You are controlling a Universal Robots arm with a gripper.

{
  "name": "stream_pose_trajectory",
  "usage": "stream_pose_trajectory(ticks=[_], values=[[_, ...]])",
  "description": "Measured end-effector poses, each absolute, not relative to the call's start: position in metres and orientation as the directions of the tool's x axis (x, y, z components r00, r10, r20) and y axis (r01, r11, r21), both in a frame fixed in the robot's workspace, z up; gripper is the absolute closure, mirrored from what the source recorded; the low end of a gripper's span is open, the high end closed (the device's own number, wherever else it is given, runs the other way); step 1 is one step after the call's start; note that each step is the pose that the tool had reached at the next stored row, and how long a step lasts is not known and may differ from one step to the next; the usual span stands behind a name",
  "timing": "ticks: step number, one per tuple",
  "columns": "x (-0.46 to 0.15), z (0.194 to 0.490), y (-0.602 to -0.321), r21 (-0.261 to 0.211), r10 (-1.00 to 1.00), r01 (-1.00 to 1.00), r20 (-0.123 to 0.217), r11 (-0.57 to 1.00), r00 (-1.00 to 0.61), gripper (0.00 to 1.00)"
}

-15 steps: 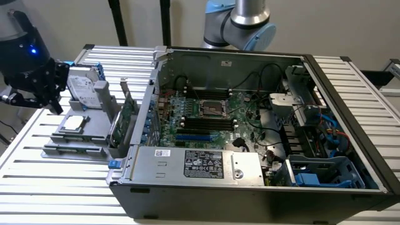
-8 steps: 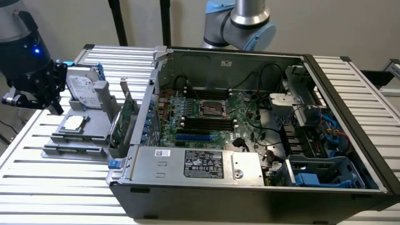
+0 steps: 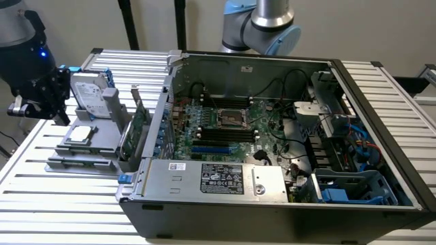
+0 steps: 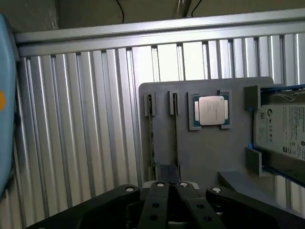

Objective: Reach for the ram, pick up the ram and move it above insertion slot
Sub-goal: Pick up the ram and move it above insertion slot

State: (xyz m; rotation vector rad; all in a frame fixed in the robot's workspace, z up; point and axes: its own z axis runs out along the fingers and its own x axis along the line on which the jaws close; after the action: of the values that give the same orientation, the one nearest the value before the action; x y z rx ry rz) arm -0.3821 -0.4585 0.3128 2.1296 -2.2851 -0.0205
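Spanning the slatted surface (image 3: 48, 204), an open computer case (image 3: 272, 204) fills its middle. A grey holder (image 4: 205, 152) lies near the edge on the exterior view's left. The hand (image 4: 168, 172) hovers above it, closed and empty. The ram (image 4: 151, 138) stands edge-on in a holder slot.

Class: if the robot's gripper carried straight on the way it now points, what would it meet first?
Probably the thin ram stick standing on edge in the flat grey holder tray; the black gripper hangs over that slot, though depth is unclear.
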Motion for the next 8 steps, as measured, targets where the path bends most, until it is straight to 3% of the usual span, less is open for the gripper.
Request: stream_pose_trajectory(ticks=[4, 8], values=[[-0.3821, 0.3128, -0.4585, 0.022, -0.998, -0.998, 0.004, 0.058, -0.058, 0.88], [-0.3820, 0.3127, -0.4585, 0.022, -0.998, -0.998, 0.004, 0.057, -0.057, 0.76]])
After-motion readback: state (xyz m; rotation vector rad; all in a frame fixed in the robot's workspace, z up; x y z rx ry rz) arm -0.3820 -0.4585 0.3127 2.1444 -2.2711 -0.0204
